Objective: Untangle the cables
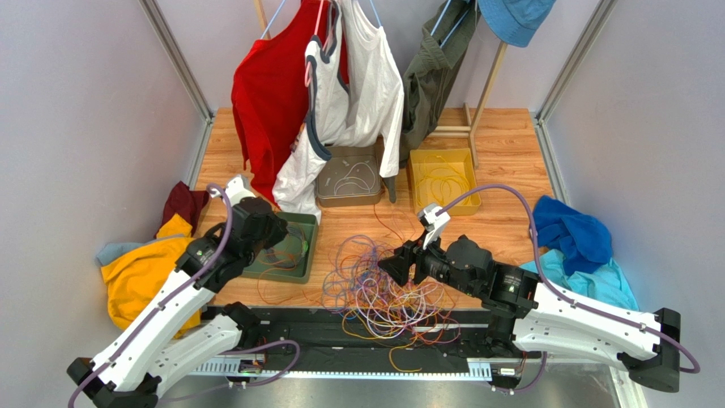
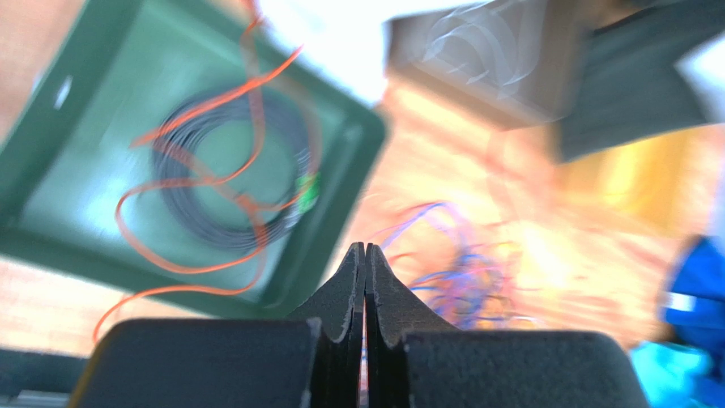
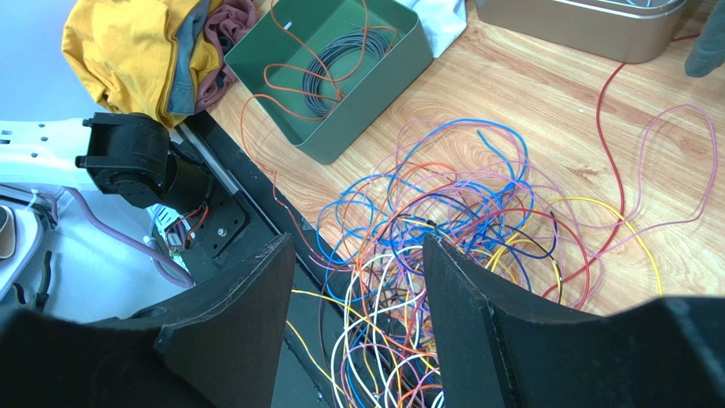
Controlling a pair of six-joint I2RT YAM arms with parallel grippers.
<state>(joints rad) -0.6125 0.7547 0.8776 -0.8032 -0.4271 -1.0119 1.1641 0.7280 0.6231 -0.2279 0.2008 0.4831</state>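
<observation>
The cables (image 1: 383, 285) lie in a loose snarl on the wooden table (image 1: 502, 144), towards its near edge. Blue, purple, orange, red, yellow, white and black strands cross over one another, and a few loops spill onto the black strip at the front. A long red strand and a pink one trail away towards the far side. The right gripper (image 1: 396, 265) hangs over the right-hand part of the heap. From its own camera the snarl (image 3: 442, 212) fills the space below and between its fingers. Its jaws stand wide apart with nothing between them, and I cannot tell that they touch any strand. The left gripper (image 1: 271, 228) is off to the left of the heap, clear of it and above the green tray (image 1: 299, 268). In its blurred wrist view the left gripper (image 2: 365, 251) has its two black fingers pressed flat together, with no strand showing between them. Inside that tray sits a black coil (image 3: 340, 64) with an orange wire (image 3: 293, 81) looped loosely over it and trailing out over the rim. A small green tag (image 2: 306, 189) shows on the coil, too smeared to read. Farther back are a grey tray (image 1: 349, 180) holding pale wires and a yellow tray (image 1: 442, 177) holding yellow ones.
</observation>
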